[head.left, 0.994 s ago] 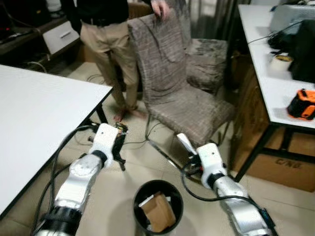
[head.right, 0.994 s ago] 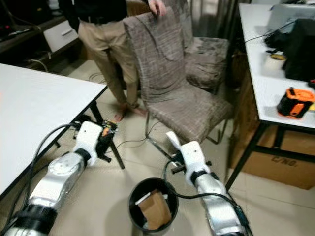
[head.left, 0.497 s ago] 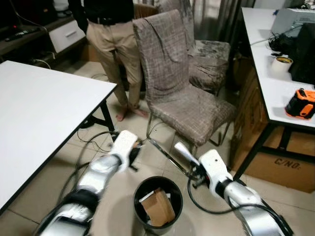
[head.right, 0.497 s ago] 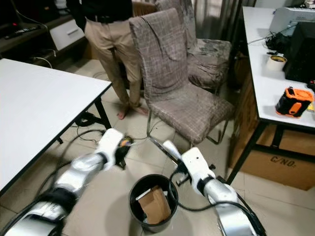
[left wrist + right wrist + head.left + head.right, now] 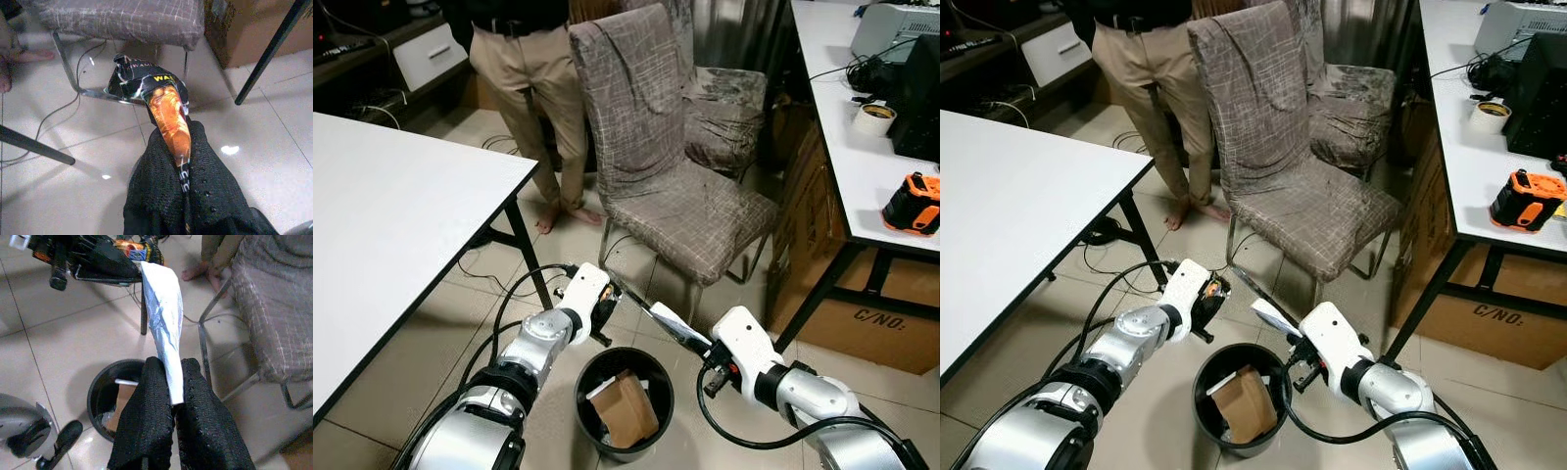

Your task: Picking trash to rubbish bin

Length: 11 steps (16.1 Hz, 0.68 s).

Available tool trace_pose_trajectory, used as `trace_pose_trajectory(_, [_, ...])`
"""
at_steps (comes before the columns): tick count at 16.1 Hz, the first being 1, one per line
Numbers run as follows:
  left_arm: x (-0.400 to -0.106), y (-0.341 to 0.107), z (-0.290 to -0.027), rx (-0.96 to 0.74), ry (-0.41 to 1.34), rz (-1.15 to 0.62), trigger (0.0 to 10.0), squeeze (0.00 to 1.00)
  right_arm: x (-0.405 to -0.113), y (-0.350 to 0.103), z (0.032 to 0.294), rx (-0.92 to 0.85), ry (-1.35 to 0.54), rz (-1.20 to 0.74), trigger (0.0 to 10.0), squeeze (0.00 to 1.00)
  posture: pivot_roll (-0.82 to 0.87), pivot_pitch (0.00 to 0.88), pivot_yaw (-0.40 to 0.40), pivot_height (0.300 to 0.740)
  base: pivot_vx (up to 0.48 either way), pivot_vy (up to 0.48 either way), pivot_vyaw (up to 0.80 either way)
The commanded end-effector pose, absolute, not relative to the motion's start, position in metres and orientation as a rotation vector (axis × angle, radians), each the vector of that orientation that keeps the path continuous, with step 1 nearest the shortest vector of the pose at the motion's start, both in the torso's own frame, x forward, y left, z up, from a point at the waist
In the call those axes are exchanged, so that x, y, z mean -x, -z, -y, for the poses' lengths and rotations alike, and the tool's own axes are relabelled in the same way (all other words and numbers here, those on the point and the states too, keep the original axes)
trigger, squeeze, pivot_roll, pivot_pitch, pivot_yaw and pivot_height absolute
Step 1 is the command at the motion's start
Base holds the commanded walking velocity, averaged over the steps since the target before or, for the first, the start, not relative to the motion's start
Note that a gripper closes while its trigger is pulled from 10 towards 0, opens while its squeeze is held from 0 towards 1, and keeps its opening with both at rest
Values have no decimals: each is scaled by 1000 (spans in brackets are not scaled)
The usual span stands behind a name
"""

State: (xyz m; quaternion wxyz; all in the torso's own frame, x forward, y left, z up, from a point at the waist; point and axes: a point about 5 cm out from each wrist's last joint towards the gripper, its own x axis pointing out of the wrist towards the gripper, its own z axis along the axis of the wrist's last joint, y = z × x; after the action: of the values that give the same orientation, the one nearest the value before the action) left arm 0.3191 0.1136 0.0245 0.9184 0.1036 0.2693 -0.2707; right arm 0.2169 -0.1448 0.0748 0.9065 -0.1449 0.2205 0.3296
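Now both arms carry trash toward the bin (image 5: 625,402) at lower centre. The left gripper (image 5: 178,161) pinches an orange snack wrapper (image 5: 161,105); the right gripper (image 5: 171,399) pinches a white paper (image 5: 164,298). Next, each should come over the bin's mouth and let go.

The snack wrapper (image 5: 164,105) is black with an orange panel and yellow lettering. The paper scrap (image 5: 164,320) is white. Both end effectors have black fingers on silver arms. The rubbish bin (image 5: 592,377) is black, with brown cardboard (image 5: 628,414) inside. The chair (image 5: 656,166) wears grey-brown fabric crossed with pale lines. The tabletop (image 5: 382,225) is white, the floor (image 5: 431,333) beige tile, the tape measure (image 5: 913,204) orange and black.
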Motion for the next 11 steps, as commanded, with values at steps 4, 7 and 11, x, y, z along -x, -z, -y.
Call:
trace_pose_trajectory(4, [-327, -33, -109, -188, 560, -522, 10000, 310, -215, -81, 142, 287, -687, -456, 10000, 0, -163, 68, 52, 740, 0, 0, 0])
trace_pose_trajectory(7, [-327, -34, -102, -186, 585, -511, 10000, 925, -213, -81, 142, 279, -678, -465, 10000, 0, -167, 70, 57, 740, 0, 0, 0])
trace_pose_trajectory(11, [-328, -37, -95, -163, 613, -498, 10000, 1000, -213, -82, 145, 277, -653, -470, 10000, 0, -171, 72, 71, 740, 0, 0, 0])
